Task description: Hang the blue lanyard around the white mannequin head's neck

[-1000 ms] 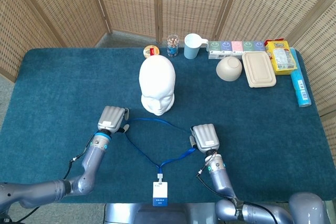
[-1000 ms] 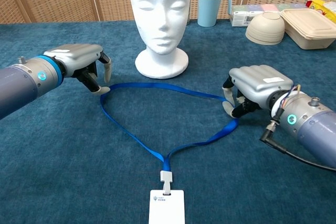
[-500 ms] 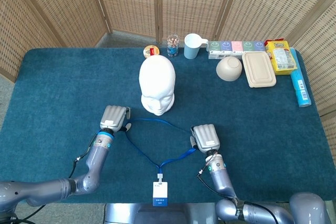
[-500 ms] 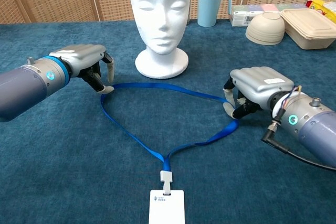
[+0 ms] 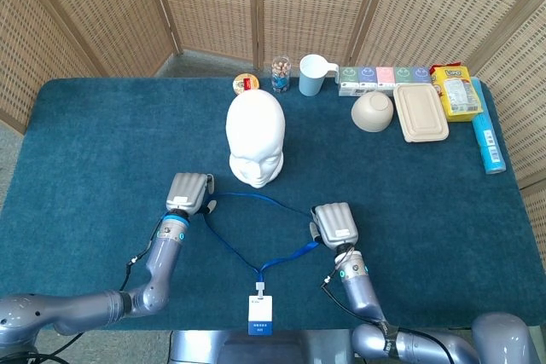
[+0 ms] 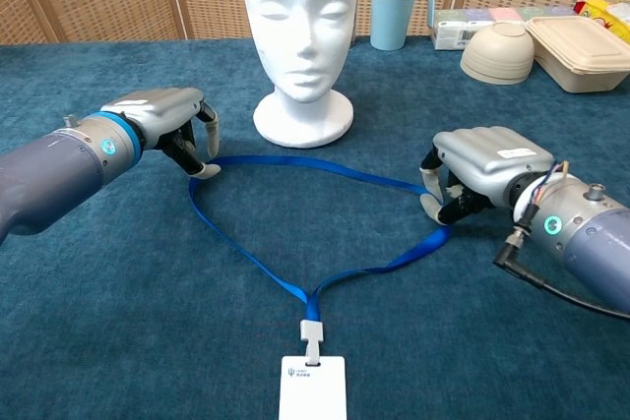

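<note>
From the head view, the blue lanyard (image 5: 256, 228) lies flat on the tabletop (image 5: 85, 142) as a loop between the two hands, its white badge (image 5: 260, 315) nearest the robot. The left robot hand (image 5: 188, 193) sits palm down at the loop's left corner, and the right robot hand (image 5: 335, 225) sits palm down at its right corner. From above, both hands cover most of their own fingers and the strap beneath, so no grip can be judged here. The white mannequin head (image 5: 255, 139) stands upright just beyond the left robot hand, with the strap's far side passing near its base.

In the chest view, the left robot hand (image 6: 165, 120) has its fingers (image 6: 209, 135) curled down, their tips meeting the lanyard (image 6: 295, 213) at the left bend; they are still slightly open around it, though the exact contact is small and shadowed. The right robot hand (image 6: 482, 169) is curled over the strap's right bend, which vanishes under its palm, so whether it grips or merely rests on it cannot be told. The mannequin head (image 6: 300, 17) is cut off at the top edge. The badge (image 6: 312, 386) is cropped by the lower edge.
</note>
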